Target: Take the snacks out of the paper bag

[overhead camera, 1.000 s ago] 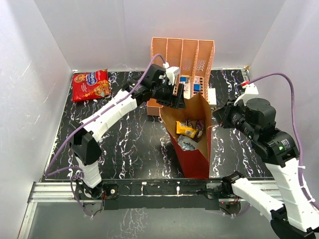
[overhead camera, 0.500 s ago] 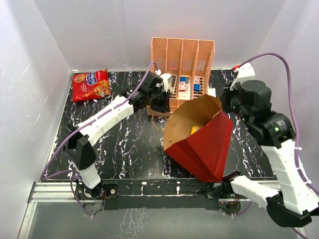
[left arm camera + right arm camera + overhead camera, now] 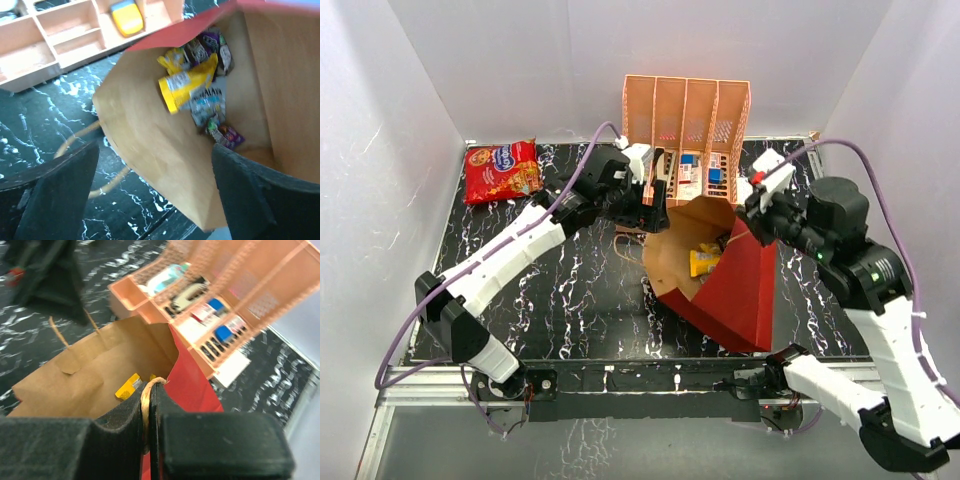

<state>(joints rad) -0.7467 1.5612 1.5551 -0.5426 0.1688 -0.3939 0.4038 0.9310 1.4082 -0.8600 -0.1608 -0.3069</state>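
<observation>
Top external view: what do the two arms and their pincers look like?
The left arm and right arm have white links, black joints and a purple cable each. The right arm carries a small red light. The left pincer and right pincer have flat black fingers.

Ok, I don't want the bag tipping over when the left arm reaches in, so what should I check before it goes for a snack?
1. Right pincer shut on the twine handle: ok.
2. Left pincer open: ok.
3. Paper bag tilted, with its mouth open toward the left pincer: ok.
4. Yellow packet on top of the pile with nothing over it: ok.
5. Bag's base steady on the table: cannot tell.
</observation>
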